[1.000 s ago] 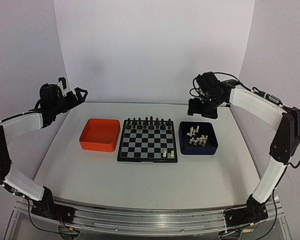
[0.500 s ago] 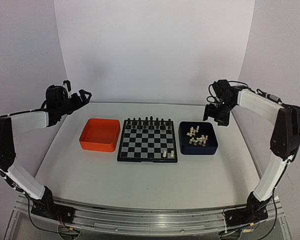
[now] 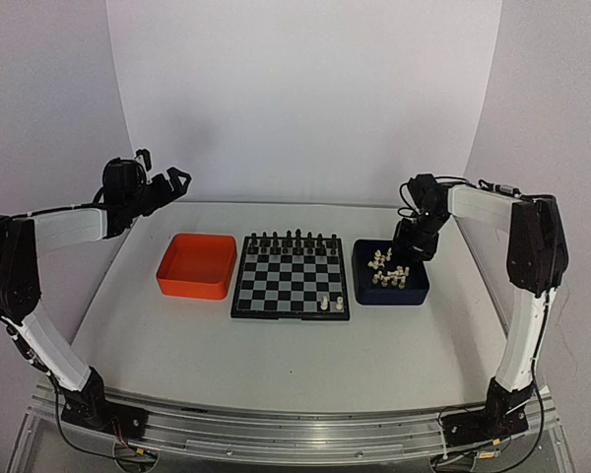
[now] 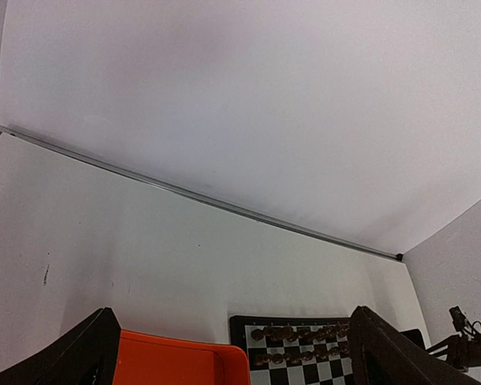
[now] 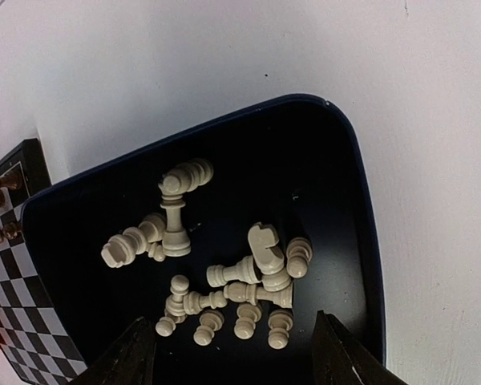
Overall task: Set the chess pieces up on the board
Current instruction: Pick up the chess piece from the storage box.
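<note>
Two white pieces (image 3: 325,304) stand at near right corner of board (image 3: 276,291). Rest lie jumbled in blue tray (image 5: 321,176), just right of board.

Step in hand, by my reading: picking next white piece from tray. Right gripper (image 5: 234,357) hovers over heap, jaws moderately apart, nothing between them, touching nothing.

Next move calls for descent onto one piece clear of neighbours, likely upright one.

Black pieces (image 3: 288,238) line board's far row. Left gripper (image 3: 167,182) raised at far left, jaws wide, empty.
</note>
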Tool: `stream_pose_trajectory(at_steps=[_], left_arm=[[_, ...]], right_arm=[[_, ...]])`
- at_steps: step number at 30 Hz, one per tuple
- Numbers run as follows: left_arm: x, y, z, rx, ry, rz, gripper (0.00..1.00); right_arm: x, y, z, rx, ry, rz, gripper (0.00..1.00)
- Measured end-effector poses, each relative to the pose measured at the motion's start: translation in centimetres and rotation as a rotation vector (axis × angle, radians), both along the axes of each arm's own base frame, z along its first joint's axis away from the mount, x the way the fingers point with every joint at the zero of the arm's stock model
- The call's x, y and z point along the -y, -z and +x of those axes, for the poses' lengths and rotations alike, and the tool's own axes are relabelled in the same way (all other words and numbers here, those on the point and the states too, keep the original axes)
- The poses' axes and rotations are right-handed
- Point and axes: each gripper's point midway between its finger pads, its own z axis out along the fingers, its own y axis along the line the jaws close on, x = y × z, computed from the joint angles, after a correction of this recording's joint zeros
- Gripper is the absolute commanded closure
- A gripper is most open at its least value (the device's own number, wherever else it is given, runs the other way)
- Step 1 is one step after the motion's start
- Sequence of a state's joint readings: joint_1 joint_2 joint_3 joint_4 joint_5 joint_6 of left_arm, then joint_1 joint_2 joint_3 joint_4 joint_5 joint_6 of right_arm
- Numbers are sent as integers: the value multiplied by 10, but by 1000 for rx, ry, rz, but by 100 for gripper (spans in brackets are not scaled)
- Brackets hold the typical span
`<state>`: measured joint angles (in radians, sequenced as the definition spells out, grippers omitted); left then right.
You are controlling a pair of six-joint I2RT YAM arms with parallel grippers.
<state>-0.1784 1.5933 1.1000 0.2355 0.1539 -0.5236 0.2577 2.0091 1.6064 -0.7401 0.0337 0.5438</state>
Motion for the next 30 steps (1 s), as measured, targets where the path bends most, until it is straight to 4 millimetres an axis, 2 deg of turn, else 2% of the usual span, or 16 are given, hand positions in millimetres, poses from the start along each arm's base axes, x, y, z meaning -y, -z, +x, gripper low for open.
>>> stream_pose_trajectory(at_steps=[11, 21, 30], left_arm=[[8, 9, 3, -21, 6, 8, 0], [8, 12, 4, -27, -2, 14, 0], [6, 14, 4, -34, -15, 21, 0]], right_arm=[[-7, -2, 27, 47, -21, 13, 53], [-12, 20, 45, 41, -87, -12, 63], [-14, 30, 56, 49, -136, -33, 69]])
